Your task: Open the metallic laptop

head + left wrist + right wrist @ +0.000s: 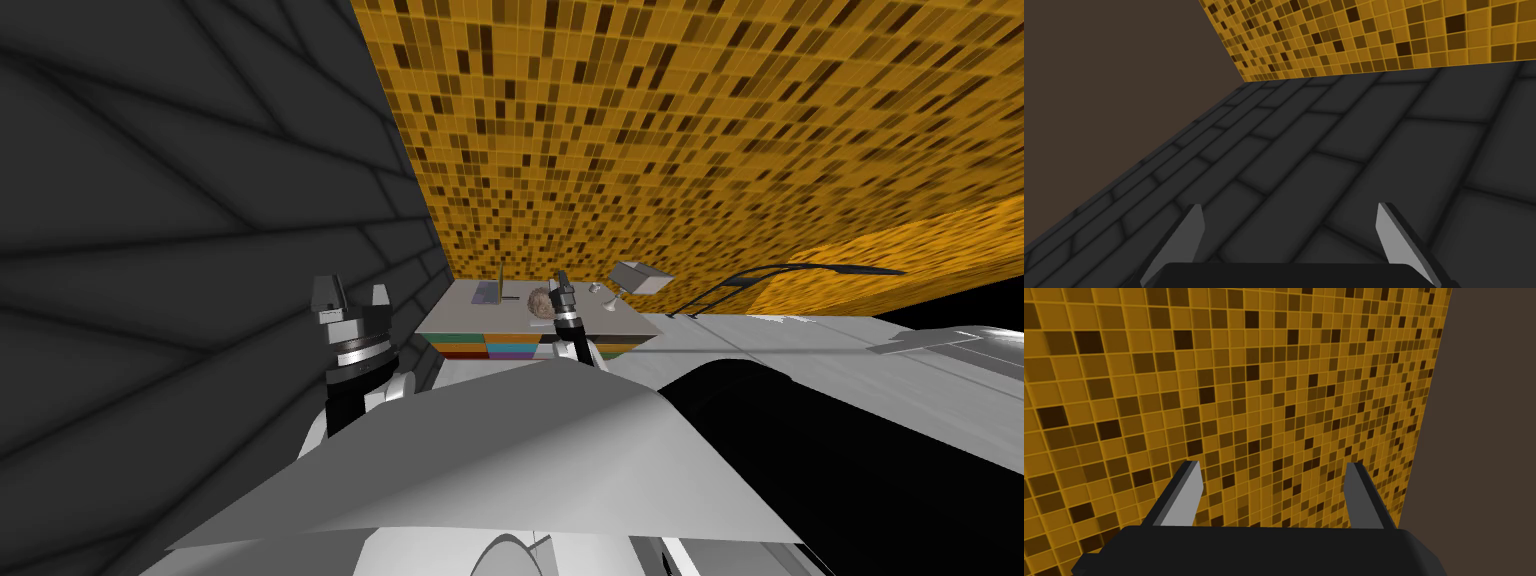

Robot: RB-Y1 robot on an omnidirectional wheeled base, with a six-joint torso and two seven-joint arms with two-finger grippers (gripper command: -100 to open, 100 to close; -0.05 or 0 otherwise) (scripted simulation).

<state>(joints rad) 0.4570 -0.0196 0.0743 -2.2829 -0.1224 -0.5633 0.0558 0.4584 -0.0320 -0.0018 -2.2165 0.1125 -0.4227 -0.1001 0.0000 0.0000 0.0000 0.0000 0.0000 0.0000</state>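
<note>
It looks like a home study corner. Far ahead, a small desk [462,318] with coloured front panels stands against a yellow-brown mosaic-tiled wall [720,130] and carries a laptop [490,290] and a lamp [636,279]. A dark slabbed surface [150,200] runs along the left.

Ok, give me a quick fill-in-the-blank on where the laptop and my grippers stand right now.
1. On the table, the laptop lies to the ____ of the brown lump.
2. The fingers of the left gripper and the right gripper are all ____.
3. In the head view, the ____ gripper shows against the table, the other beside the dark wall.
Missing words: left; open; right.
</note>
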